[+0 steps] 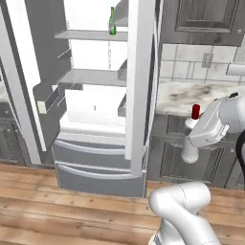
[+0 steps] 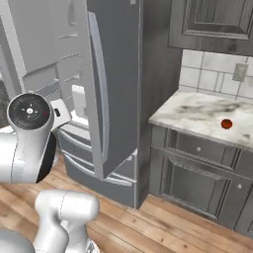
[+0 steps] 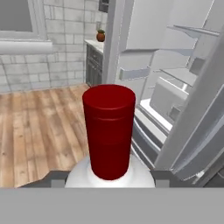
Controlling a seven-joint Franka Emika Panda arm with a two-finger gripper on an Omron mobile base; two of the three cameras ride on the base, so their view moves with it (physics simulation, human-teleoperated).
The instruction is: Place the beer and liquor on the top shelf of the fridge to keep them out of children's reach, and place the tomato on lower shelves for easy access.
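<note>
My gripper (image 3: pixel 109 180) is shut on the liquor (image 3: pixel 109 131), a whitish bottle whose red cap fills the middle of the hand view, with a dark fingertip at each side of its shoulders. In the left base view the liquor's red cap (image 1: pixel 195 111) shows behind my forearm, in front of the counter and right of the open fridge (image 1: pixel 139 72). The green beer (image 1: pixel 112 21) stands upright on the top shelf (image 1: pixel 91 35). A lower shelf (image 1: pixel 93 76) lies bare below it. The tomato (image 2: pixel 227 123) sits on the marble counter (image 2: pixel 197 111); the hand view shows a small potted plant far off.
The fridge door (image 2: pixel 118 59), with its long curved handle (image 2: pixel 101 99), stands open between the fridge interior and the counter. Closed drawers (image 1: pixel 95 153) sit at the fridge's bottom. Dark grey cabinets (image 2: pixel 197 183) run under the counter, and wooden floor (image 1: pixel 72 210) lies in front.
</note>
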